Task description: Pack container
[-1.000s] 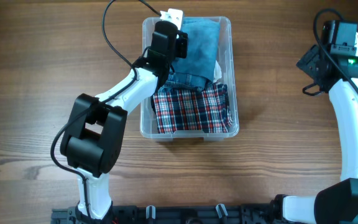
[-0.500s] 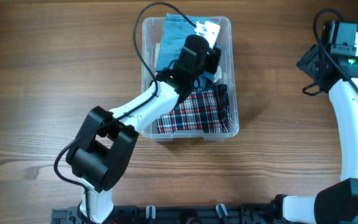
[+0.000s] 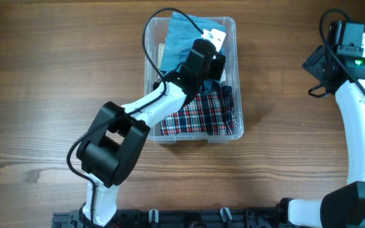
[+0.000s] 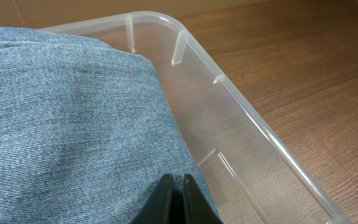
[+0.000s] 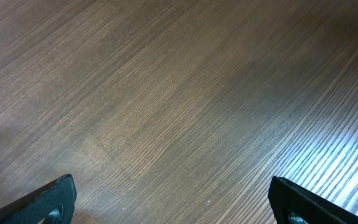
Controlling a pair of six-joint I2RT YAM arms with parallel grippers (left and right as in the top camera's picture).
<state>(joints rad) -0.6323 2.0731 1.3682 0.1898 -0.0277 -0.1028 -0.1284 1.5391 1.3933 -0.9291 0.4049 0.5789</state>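
The container (image 3: 238,76), a clear plastic bin, stands at the middle back of the table. Folded blue denim (image 3: 181,33) fills its far half and a red, white and blue plaid cloth (image 3: 201,117) lies in its near half. My left arm reaches into the bin, with my left gripper (image 3: 215,44) over the denim near the right wall. In the left wrist view the left gripper (image 4: 176,182) is shut, its tips against the denim (image 4: 73,124), beside the bin's bare floor and rim (image 4: 247,115). My right gripper (image 5: 173,199) is open over bare wood.
The right arm stands at the table's far right, and its right gripper (image 3: 317,66) is well away from the bin. Moulded notches (image 4: 178,53) line the bin's inner wall. Wooden tabletop (image 3: 43,76) surrounds the bin on all sides.
My left arm has swung from the bin's left side across to its right side, uncovering the denim's left part. The right arm has not moved.
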